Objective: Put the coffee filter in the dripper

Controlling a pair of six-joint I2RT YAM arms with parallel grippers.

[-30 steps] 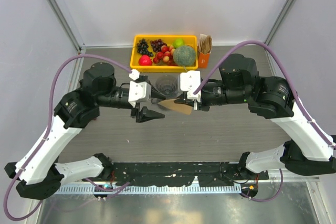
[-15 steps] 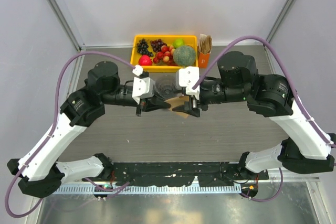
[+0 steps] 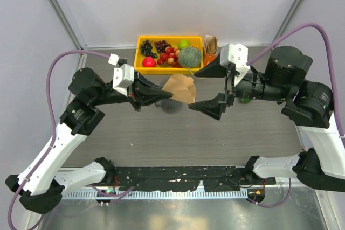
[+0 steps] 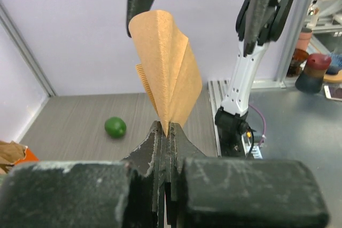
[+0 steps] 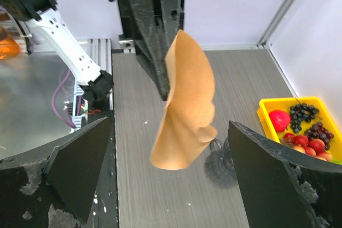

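At the centre of the overhead view, the left gripper (image 3: 166,95) pinches the pointed tip of the coffee filter (image 3: 181,89), holding it aloft so the cone can fan open. The right gripper (image 3: 193,90) is spread wide around it, not touching the paper. The dripper (image 3: 171,105) sits on the worktop (image 3: 161,133) just beneath, likely the drop target

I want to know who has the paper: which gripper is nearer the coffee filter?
Left. The left gripper is shut on the filter at its pointed end. The right gripper stands open beside its wide edge, not touching.
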